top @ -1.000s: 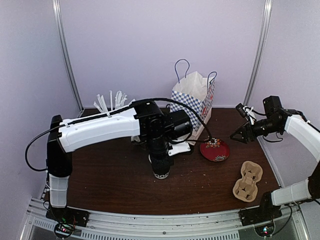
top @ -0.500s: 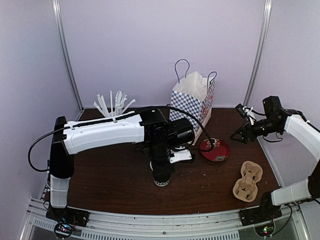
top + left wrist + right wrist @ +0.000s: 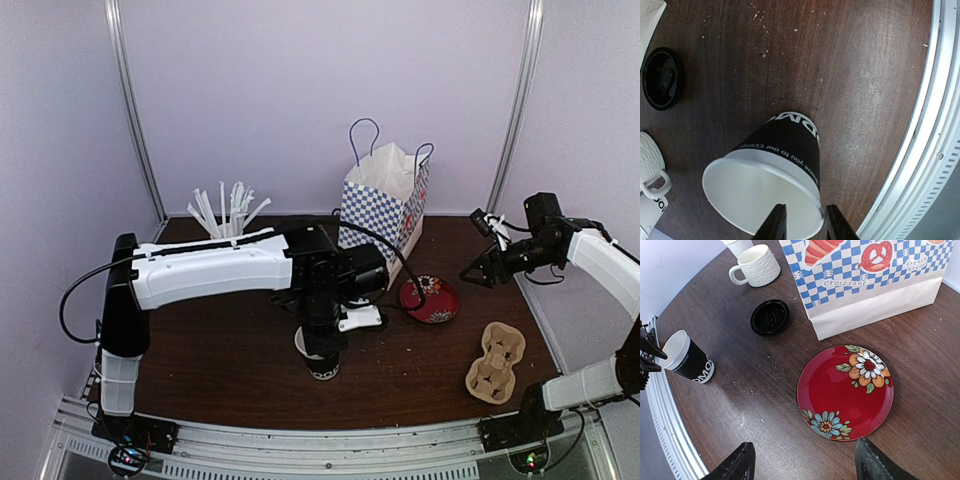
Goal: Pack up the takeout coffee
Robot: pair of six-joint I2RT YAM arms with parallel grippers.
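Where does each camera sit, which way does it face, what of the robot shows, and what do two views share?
Top external: high behind the robot, looking down over the table; left arm, right arm, left gripper and right gripper show.
Left wrist: on the left wrist, facing down at the takeout coffee cup; its fingertips show.
Right wrist: on the right wrist, facing down at the red plate; its fingertips show.
Shared: both wrist views show the cup, black lid and cream mug.
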